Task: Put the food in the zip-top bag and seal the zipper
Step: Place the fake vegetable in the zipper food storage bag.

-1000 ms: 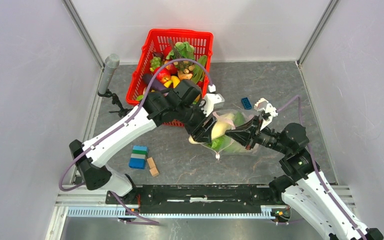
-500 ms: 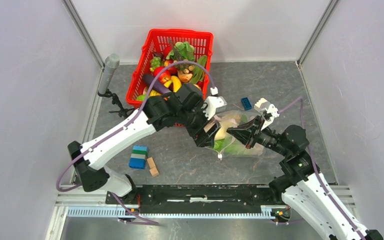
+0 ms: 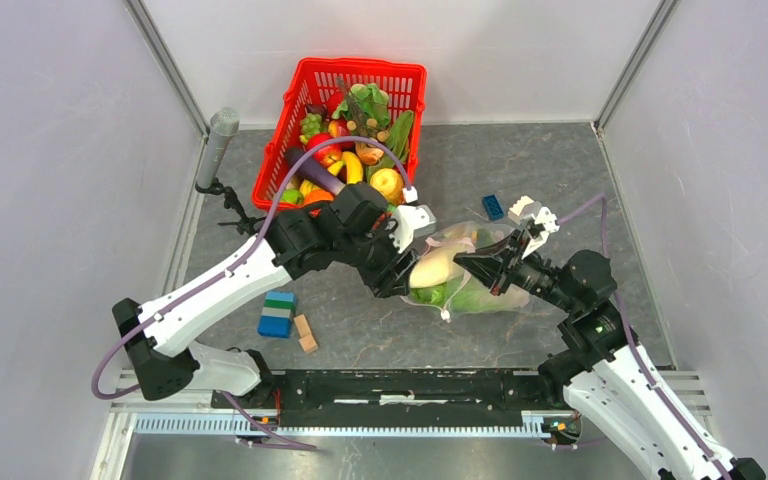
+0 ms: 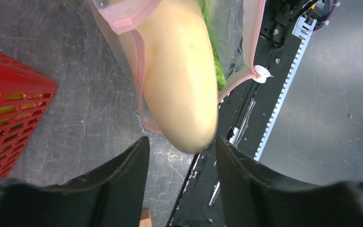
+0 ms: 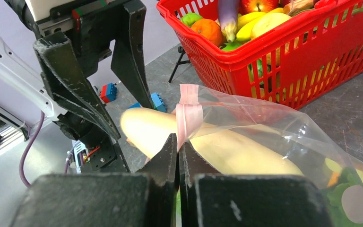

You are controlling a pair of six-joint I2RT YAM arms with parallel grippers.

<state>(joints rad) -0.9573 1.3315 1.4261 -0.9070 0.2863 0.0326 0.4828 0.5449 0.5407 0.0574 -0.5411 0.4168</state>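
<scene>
The clear zip-top bag [image 3: 490,290] lies on the table right of centre with leafy greens [image 3: 475,297] inside. A white radish [image 3: 433,266] pokes part way out of the bag's mouth; it also shows in the left wrist view [image 4: 182,85] and the right wrist view [image 5: 227,146]. My left gripper [image 3: 395,282] is open, its jaws just off the radish's free end [image 4: 181,149]. My right gripper [image 3: 463,262] is shut on the pink zipper strip [image 5: 188,116] at the bag's mouth and holds it up. The slider tab [image 4: 262,73] hangs at the strip's end.
A red mesh basket [image 3: 345,75] full of toy produce stands at the back left, close behind my left arm. Building blocks lie at front left [image 3: 278,313], with a blue one [image 3: 492,207] behind the bag. A black rail [image 3: 410,385] runs along the near edge.
My left gripper has shifted slightly and begun to close near the radish, which is lodged in the bag's mouth. The right gripper has kept its hold on the strip.
</scene>
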